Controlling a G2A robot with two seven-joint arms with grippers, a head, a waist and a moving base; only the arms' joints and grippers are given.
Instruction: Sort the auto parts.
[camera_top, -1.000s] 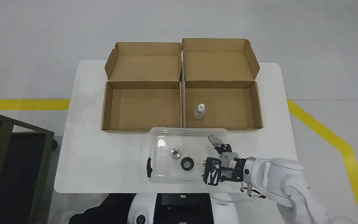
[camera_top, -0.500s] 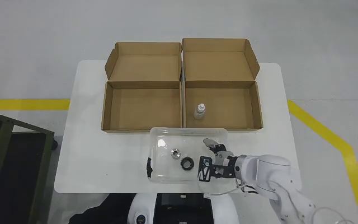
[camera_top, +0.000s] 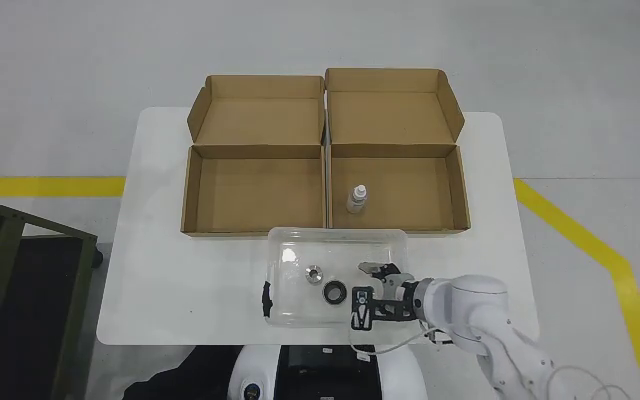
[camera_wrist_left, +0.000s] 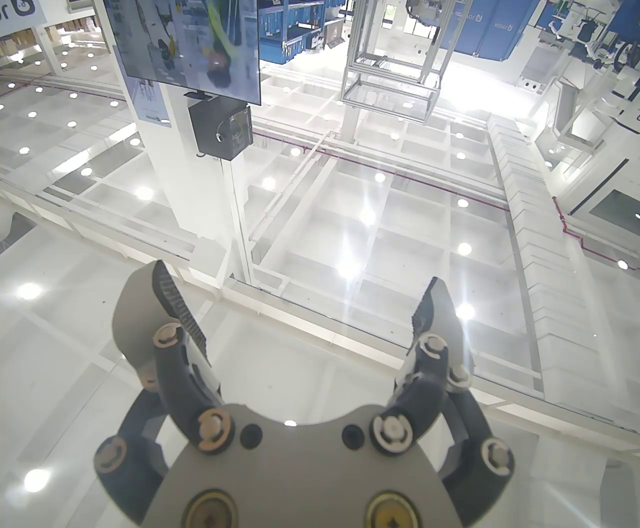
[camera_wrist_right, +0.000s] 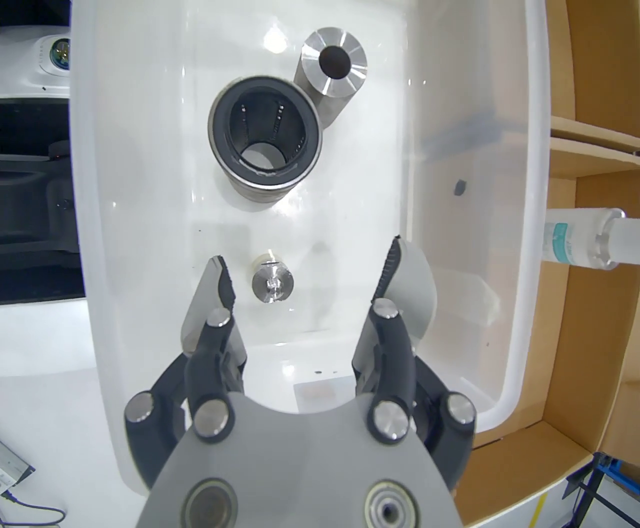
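The right hand (camera_wrist_right: 306, 277) hangs over the floor of the clear bin (camera_wrist_right: 520, 250) with its fingers spread wide and nothing held. Between them, nearer one finger than the other, sits the small metal stud (camera_wrist_right: 272, 284), which looks to stand on end. As a polished, rigid piece it should be light but slippery and quick to tip or skate on the smooth plastic, so the hand probably wants centring over it first. The serrated pads (camera_wrist_right: 225, 285) could then close across its round body, low down and squarely, not on the shiny cap. Just beyond the fingertips stands the bearing sleeve (camera_wrist_right: 265, 137), a dark-lined metal cylinder with its bore facing up. It looks far heavier and quite stiff, and it is best pinched across the outer wall, which this spread seems wide enough to take. Close beside it on the far side is the steel bushing (camera_wrist_right: 334, 65); whether the two touch I cannot tell. It is solid, dense and smooth, and would need a firm grip across its sides. Farther ahead, past the bin wall, the two cardboard boxes (camera_top: 255, 190) lie open side by side on the table (camera_top: 160, 250). A small bottle (camera_top: 357, 197) stands in the one nearer this hand. The left hand (camera_wrist_left: 297, 295) is turned up toward the ceiling, fingers apart and empty.
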